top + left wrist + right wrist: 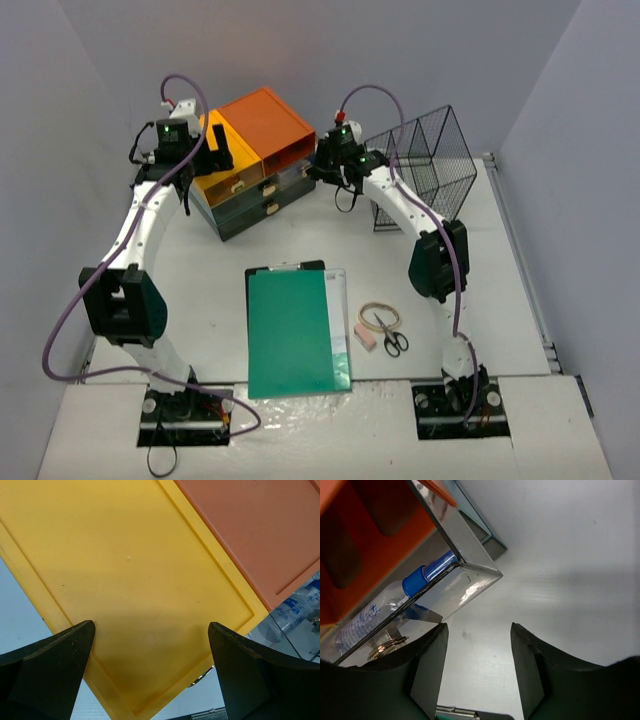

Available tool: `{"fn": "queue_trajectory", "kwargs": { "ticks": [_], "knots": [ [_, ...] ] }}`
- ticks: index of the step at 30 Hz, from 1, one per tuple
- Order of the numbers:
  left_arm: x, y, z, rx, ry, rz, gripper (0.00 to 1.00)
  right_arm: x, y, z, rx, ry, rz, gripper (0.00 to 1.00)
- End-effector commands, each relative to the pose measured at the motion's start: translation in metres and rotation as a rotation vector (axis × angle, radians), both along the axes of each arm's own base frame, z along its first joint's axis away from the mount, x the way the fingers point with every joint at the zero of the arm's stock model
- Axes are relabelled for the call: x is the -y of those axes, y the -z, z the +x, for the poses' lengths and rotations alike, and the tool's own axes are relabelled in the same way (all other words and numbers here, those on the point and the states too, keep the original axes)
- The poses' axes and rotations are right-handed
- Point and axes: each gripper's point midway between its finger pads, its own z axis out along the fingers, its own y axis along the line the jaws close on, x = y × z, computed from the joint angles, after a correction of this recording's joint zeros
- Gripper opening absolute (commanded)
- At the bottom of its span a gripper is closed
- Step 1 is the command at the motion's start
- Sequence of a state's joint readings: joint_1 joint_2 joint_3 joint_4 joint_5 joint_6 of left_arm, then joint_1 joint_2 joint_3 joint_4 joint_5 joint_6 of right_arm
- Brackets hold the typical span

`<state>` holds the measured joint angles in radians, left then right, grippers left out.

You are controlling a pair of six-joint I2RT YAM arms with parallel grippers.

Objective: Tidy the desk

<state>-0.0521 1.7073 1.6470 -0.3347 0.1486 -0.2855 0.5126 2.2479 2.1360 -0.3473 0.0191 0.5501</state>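
The desk [200, 290] is a white tabletop with a thin rail along its right edge. My left gripper [218, 150] hangs open and empty just above the yellow top [125, 565] of the drawer unit; in the left wrist view its gripper [150, 627] frames that lid's corner. My right gripper [325, 165] is open and empty beside the unit's right end, well above the desk [560, 580]. In the right wrist view the gripper [477, 627] sits next to a clear drawer [470, 580] that holds a blue-capped bottle [420, 577].
The drawer unit has an orange top [265, 120] beside the yellow one. A black wire basket [425, 160] stands at the back right. A green clipboard [297, 330] lies front centre, with a rubber band [383, 315], scissors [392, 338] and a pink eraser [365, 338] to its right.
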Motion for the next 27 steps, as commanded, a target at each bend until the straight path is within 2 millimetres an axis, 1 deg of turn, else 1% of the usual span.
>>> {"fn": "queue_trajectory", "kwargs": {
  "ticks": [1,2,4,11,13,20,21,22,23,25,26,27],
  "knots": [
    [-0.022,0.046,-0.03,-0.194,-0.068,0.037,0.97,-0.026,-0.054,0.025,0.152,-0.04,0.094,0.5],
    [-0.022,0.046,-0.031,-0.196,-0.069,0.039,0.97,-0.031,-0.054,0.027,0.154,-0.053,0.106,0.51],
    [-0.022,0.047,-0.031,-0.197,-0.068,0.04,0.97,-0.037,-0.064,0.033,0.182,-0.059,0.127,0.51],
    [-0.022,0.052,-0.033,-0.212,-0.069,0.045,0.97,-0.05,-0.07,0.047,0.236,-0.081,0.183,0.55],
    [-0.023,0.052,-0.034,-0.214,-0.07,0.048,0.97,-0.056,-0.069,0.049,0.243,-0.095,0.207,0.56],
    [-0.025,0.049,-0.034,-0.218,-0.072,0.059,0.97,-0.07,-0.075,0.056,0.29,-0.116,0.271,0.6],
    [-0.025,0.05,-0.034,-0.219,-0.072,0.06,0.97,-0.072,-0.079,0.057,0.3,-0.12,0.284,0.6],
    [-0.025,0.05,-0.034,-0.221,-0.072,0.061,0.97,-0.073,-0.082,0.059,0.306,-0.12,0.292,0.6],
    [-0.025,0.05,-0.034,-0.222,-0.072,0.063,0.97,-0.072,-0.081,0.059,0.302,-0.117,0.289,0.6],
    [-0.026,0.051,-0.034,-0.226,-0.075,0.064,0.97,-0.064,-0.087,0.056,0.3,-0.095,0.291,0.6],
    [-0.027,0.051,-0.034,-0.226,-0.076,0.065,0.97,-0.06,-0.082,0.053,0.28,-0.082,0.282,0.6],
    [-0.027,0.051,-0.034,-0.225,-0.077,0.064,0.97,-0.056,-0.071,0.048,0.249,-0.07,0.265,0.59]
  ]
}}
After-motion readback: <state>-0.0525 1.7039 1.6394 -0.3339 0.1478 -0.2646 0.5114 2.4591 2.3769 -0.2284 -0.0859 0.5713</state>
